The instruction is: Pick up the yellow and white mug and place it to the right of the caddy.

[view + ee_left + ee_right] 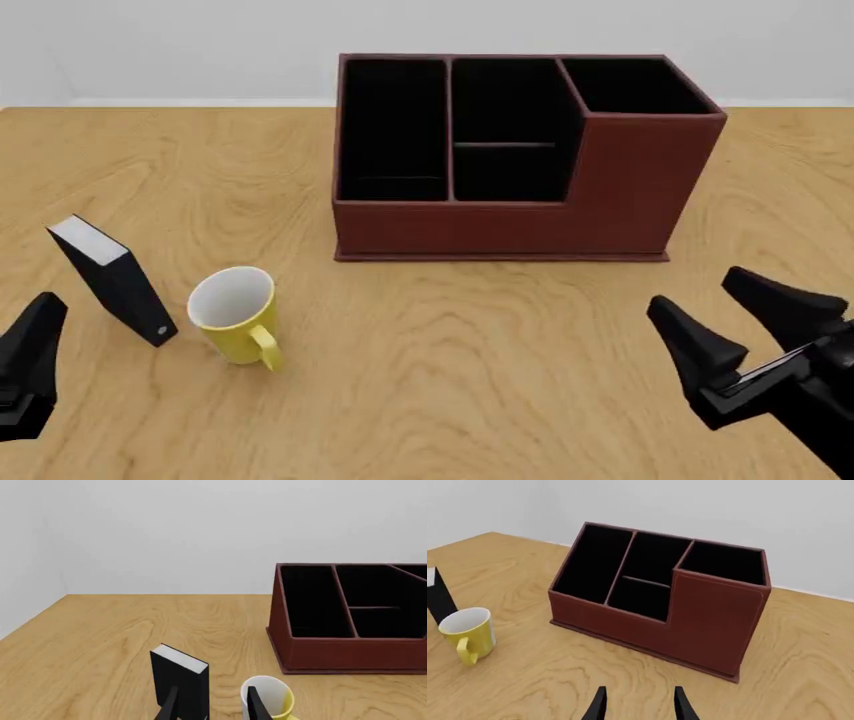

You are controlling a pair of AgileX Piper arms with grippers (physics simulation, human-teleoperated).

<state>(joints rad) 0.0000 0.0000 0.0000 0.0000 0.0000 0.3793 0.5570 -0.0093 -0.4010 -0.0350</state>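
The yellow and white mug [234, 318] stands upright on the table, left of and nearer than the caddy [494, 228], its handle turned toward the near edge. In the front view, one finger [34, 345] of my left gripper shows at the left edge, apart from the mug. The left wrist view has the left gripper [212, 707] open and empty, with the mug [273, 697] just beyond one fingertip. My right gripper [742, 318] hangs open and empty off the caddy's near right corner. From the right wrist, the right gripper [639, 705] faces the caddy [714, 615] and the mug [468, 632].
A small black-and-white book-like box [114, 280] stands tilted just left of the mug, also in the left wrist view [180, 680]. The caddy [347, 652] sits toward the far middle of the wooden table [467, 340]. A pale wall lies behind the table.
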